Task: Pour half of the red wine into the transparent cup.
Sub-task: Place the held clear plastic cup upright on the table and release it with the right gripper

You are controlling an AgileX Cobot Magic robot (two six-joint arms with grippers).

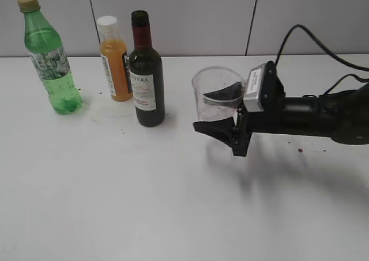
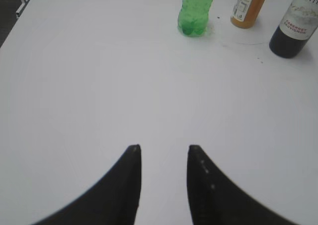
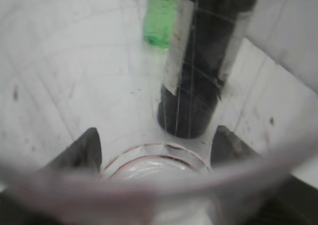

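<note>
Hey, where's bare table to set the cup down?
The whole front of the table is bare, also the strip between wine bottle and cup. Crowded at back left: soda bottle, juice bottle, wine bottle close together.

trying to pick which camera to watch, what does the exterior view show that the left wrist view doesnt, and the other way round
Only the exterior view shows the transparent cup with the right hand around it, one finger in front and one behind, plus the tops of the bottles: the soda bottle's tan cap, the juice bottle's white cap and the wine bottle's open neck.

Only the left wrist view shows the left hand, open over bare table and holding nothing.

Both show the green soda bottle, the orange juice bottle and the wine bottle standing upright.
</note>
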